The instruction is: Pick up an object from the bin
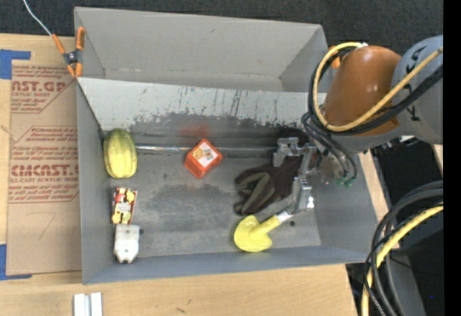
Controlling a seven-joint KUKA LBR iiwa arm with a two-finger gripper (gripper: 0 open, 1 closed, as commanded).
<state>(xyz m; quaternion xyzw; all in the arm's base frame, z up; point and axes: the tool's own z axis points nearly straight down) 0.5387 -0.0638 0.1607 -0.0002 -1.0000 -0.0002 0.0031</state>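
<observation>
My gripper hangs at the right side of the bin, open, with one metal finger toward the back wall and the other toward the front. A dark brown, glove-like soft thing lies just left of it, and its right end reaches in between the fingers. A yellow scoop with a grey handle lies below the front finger, the handle's tip close to it. An orange block sits further left, in the middle of the bin.
A ribbed yellow squash-like thing lies at the bin's left wall. In the front left corner are a small red-and-white packet and a white lump. The arm with its orange cover and cables stands over the bin's right rim.
</observation>
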